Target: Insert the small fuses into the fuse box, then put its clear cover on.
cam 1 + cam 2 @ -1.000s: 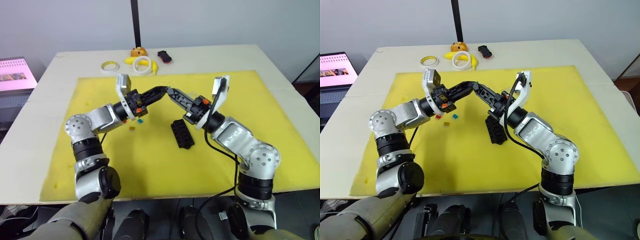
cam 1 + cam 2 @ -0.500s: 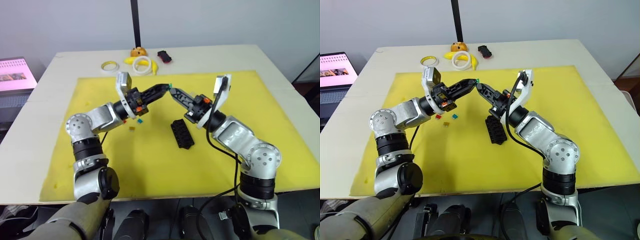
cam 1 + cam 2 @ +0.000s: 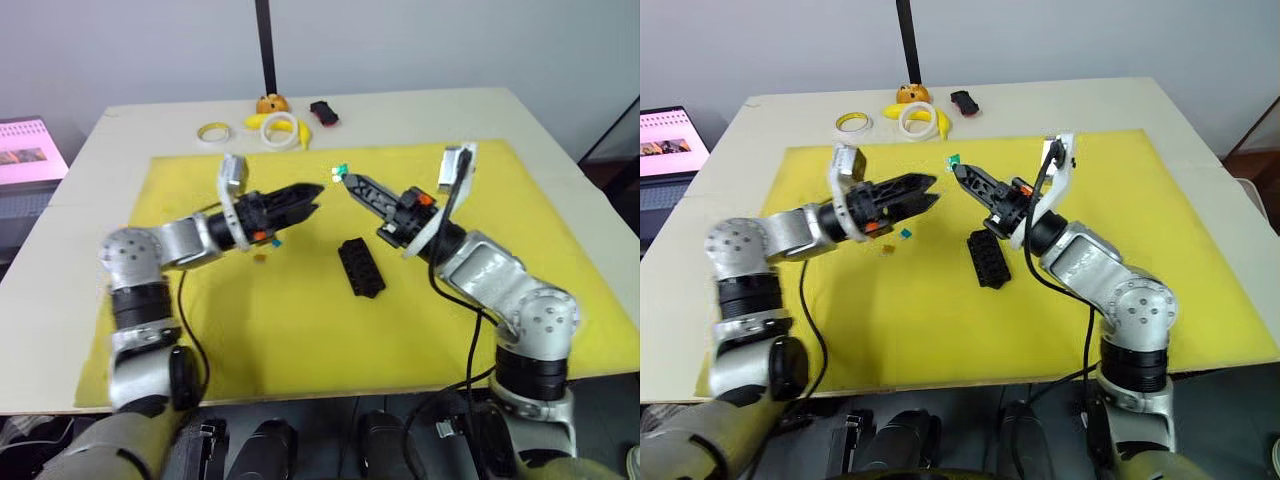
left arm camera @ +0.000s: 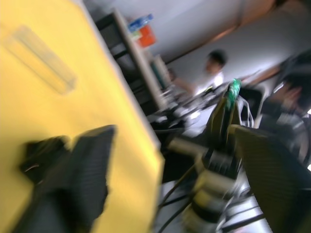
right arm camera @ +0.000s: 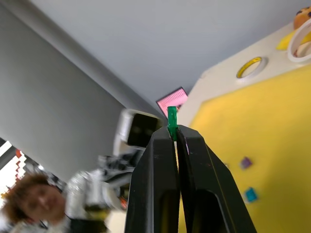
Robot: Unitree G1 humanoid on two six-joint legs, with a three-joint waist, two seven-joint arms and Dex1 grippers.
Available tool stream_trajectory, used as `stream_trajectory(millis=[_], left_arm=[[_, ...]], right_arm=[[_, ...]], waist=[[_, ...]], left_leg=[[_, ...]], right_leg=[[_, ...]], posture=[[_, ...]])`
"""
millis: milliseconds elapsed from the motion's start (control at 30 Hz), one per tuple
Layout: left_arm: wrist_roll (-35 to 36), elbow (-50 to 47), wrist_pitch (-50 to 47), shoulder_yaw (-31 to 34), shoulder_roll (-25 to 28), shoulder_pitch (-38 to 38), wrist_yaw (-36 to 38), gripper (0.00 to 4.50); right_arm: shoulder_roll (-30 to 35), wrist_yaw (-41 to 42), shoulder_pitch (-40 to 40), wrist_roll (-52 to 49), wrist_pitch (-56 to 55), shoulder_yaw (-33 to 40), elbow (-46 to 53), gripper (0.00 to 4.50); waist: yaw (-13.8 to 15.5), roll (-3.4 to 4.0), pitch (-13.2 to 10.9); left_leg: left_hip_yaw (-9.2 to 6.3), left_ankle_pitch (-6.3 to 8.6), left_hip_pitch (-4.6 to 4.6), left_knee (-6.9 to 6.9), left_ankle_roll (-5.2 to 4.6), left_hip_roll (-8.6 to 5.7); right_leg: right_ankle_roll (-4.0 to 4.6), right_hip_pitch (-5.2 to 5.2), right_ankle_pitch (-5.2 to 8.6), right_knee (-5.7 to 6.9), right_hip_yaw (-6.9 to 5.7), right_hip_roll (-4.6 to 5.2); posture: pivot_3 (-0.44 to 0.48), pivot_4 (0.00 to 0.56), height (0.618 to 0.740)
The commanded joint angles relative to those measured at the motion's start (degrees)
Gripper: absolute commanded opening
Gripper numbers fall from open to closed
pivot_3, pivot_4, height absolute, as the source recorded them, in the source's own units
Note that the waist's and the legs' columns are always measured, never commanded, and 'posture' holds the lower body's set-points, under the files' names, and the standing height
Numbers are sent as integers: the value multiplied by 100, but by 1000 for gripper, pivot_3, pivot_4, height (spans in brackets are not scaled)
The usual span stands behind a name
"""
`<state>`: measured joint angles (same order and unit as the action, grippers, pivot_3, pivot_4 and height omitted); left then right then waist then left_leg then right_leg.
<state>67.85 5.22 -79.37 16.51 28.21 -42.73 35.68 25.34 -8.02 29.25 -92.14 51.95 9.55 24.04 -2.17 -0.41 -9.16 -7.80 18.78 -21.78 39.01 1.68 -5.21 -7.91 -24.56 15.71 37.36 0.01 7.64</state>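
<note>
The right gripper [image 5: 173, 133] is pinching a green fuse [image 5: 172, 122] above the fuse box [image 3: 361, 267]. The left gripper [image 3: 310, 198] is hovering beside it with its fingers parted, holding nothing.

On the yellow mat [image 3: 300, 320] covering the counter [image 3: 90, 180], the fuse box [image 3: 361, 267] lies near the middle, angled with its slotted top up. The right tool [image 3: 346, 180] is raised over the mat beyond the box, its two black fingers pinched together on a green fuse [image 3: 339, 169] at their tips. The left tool [image 3: 314, 196] points toward it from the left, fingers spread wide, the two tools close but apart. Small fuses lie on the mat under the left tool: a blue one [image 3: 275, 240] and an orange one [image 3: 261, 257]. At the far edge sit tape rings [image 3: 214, 132], a yellow banana-like object [image 3: 283, 128] and a black and red toy car [image 3: 322, 112].
</note>
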Motion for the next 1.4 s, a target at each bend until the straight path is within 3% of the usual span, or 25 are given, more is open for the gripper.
stream_trajectory(millis=[33, 167, 233, 333, 400, 533, 833, 1400], left_arm=[[-740, -1101, 950, -1014, 834, 224, 1757, 4470], [-2127, -1730, 2752, -2104, 1577, 731, 3084, 4470], [-2900, -1857, 3816, -2499, 1677, 989, 3388, 4470], [-3588, -1922, 4777, -2779, 1494, 1204, 3348, 4470], [-3818, -1961, 5098, -2859, 1339, 1283, 3272, 4470], [-4110, -1998, 5373, -2970, 1102, 1392, 3148, 4470], [-4485, -2069, 5693, -2982, 833, 1598, 2939, 4470], [-4765, -1732, 5932, -3067, 515, 1390, 2961, 4470]], right_arm=[[971, 831, 196, -323, 573, 108, 232, 0], [2290, 2468, 407, 471, 1116, -178, 253, 0], [2928, 3604, 473, 1546, 908, -633, 380, 0], [3810, 5582, 548, 3770, -427, -1764, 351, 0], [4057, 6604, 617, 5014, -1489, -2363, 66, 0], [3779, 7714, 1056, 6434, -2802, -2994, -929, 0], [3035, 8772, 1467, 7709, -4096, -3169, -2102, 0], [2558, 9068, 1654, 8357, -4067, -2972, -2484, 0]], waist=[[16, 1, 0], [74, 4, -1], [113, 8, -3], [146, 6, -4], [161, 3, -6], [123, 1, -6], [159, 1, -7], [153, 1, -7]], left_leg=[[-1, 0, 2, -1, 0, -1], [2, 1, 8, -5, -1, 2], [16, 3, 11, -6, -6, 3], [22, 6, 8, -2, -10, 0], [23, 8, 4, 9, -15, -4], [29, 10, 2, 12, -18, 2], [21, 9, -5, 12, -16, 8], [17, 9, -5, 13, -15, 7]], right_leg=[[0, 6, 0, -7, -1, 0], [0, 21, 0, -26, -2, -1], [0, 21, 0, -30, -1, -2], [0, 21, 0, -32, -2, -4], [-2, 21, 0, -32, -2, -2], [-3, 18, 0, -29, -2, 2], [-3, 9, -1, -27, -4, 4], [-3, 10, -1, -27, -6, 4]], posture=[[0, 150, 740], [0, 150, 740], [0, 150, 740], [0, 150, 740], [0, 150, 740], [0, 150, 740], [0, 150, 740], [0, 150, 740]])
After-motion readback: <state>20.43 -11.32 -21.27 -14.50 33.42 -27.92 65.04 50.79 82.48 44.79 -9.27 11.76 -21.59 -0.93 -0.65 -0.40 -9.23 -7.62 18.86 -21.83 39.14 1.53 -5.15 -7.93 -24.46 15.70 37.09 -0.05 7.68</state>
